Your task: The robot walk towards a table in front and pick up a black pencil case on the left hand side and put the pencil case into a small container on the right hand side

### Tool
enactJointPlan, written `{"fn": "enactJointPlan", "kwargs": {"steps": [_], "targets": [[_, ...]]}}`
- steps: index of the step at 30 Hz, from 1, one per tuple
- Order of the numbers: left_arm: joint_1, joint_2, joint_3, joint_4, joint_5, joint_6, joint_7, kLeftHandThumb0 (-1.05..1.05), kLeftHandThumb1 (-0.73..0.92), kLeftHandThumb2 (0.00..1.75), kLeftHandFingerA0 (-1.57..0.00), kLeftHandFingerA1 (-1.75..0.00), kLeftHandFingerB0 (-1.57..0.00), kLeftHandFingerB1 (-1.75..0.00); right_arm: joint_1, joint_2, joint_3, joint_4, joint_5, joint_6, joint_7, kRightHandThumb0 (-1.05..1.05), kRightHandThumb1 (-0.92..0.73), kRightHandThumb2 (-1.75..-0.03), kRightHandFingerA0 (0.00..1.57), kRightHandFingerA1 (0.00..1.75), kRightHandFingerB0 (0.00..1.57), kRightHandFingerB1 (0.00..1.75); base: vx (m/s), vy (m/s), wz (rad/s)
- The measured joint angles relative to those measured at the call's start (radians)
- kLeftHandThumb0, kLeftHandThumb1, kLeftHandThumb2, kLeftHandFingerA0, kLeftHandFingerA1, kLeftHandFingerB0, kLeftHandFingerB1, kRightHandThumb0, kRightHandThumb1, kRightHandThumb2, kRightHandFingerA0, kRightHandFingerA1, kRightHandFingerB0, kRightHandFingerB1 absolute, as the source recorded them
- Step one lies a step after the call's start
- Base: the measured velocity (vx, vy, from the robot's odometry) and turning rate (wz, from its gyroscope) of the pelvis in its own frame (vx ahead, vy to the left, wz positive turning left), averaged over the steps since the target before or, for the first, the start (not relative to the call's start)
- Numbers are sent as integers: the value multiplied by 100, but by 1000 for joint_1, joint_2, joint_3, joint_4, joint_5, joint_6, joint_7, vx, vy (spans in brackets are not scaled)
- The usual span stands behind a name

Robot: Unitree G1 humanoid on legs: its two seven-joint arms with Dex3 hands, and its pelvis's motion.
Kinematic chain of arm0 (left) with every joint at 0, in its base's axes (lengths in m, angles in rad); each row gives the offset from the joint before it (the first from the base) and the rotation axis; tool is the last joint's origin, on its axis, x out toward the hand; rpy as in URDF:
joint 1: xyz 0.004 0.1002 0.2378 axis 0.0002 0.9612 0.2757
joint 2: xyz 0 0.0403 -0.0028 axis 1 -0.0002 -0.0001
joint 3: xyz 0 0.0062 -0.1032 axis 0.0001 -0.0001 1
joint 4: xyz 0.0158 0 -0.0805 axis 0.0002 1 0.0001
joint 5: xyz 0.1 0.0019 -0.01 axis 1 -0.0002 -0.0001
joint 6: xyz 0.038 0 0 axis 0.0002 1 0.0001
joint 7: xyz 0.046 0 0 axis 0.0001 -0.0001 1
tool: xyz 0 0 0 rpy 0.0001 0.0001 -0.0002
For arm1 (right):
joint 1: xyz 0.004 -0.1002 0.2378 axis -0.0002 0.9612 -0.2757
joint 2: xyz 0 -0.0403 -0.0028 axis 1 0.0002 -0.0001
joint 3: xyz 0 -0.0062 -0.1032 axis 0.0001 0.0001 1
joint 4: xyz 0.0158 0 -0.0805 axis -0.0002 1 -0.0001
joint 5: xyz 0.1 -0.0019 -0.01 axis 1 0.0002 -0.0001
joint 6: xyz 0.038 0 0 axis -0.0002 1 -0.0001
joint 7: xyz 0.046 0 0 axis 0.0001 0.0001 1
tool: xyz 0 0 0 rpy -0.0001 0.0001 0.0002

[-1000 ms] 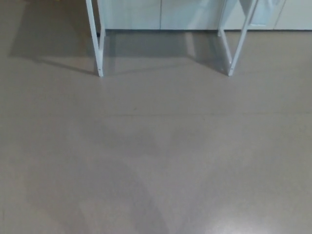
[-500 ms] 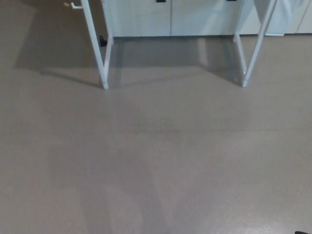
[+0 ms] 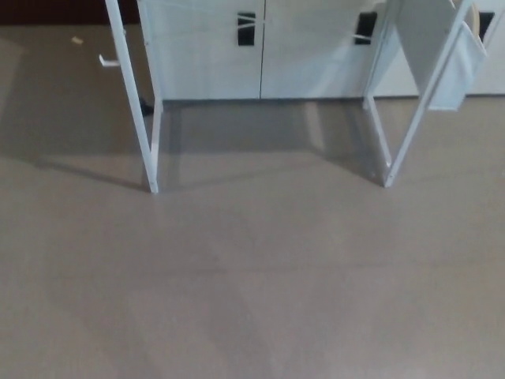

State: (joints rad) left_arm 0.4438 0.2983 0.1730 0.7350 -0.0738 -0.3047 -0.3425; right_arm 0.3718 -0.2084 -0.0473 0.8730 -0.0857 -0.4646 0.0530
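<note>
Only the lower frame of a white table shows in the head view, at the top of the picture. Its left legs (image 3: 150, 142) and right legs (image 3: 388, 150) stand on the grey floor (image 3: 252, 284). The tabletop lies above the picture's edge, so the black pencil case and the small container are hidden. Neither of my hands shows.
White cabinets (image 3: 260, 55) with dark handles line the wall behind the table. A pale panel or bag (image 3: 458, 63) hangs by the right legs. A small white object (image 3: 109, 60) lies on the floor at the far left.
The whole picture has shifted: the table legs sit lower and look larger, and more of the cabinets shows. The camera has moved closer and tilted up.
</note>
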Motion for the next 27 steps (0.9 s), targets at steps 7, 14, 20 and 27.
{"fn": "enactJointPlan", "kwargs": {"steps": [7,14,20,27], "targets": [[-15,8,-20,27,20,-24,14,-40,54,57,-54,-37,-38,-33,-34,-6,-3,112,-8,-64,-15,-42,-65,-59,56,45,35,36,404,-145,16],[4,8,-27,38,21,-29,13,-48,45,73,-47,-47,-32,-42,-48,-14,0,158,-12,-111,-22,-49,-52,-83,47,57,30,49,264,-31,-10],[-27,13,-31,47,23,-35,16,-47,45,72,-50,-48,-34,-42,-43,-9,4,143,-18,-124,-26,-40,-67,-60,51,45,32,36,378,124,-23],[-31,17,-31,43,23,-38,17,-47,45,72,-50,-48,-35,-43,-48,-7,7,141,-26,-132,-29,-47,-52,-81,48,57,30,49,332,101,7]]}}
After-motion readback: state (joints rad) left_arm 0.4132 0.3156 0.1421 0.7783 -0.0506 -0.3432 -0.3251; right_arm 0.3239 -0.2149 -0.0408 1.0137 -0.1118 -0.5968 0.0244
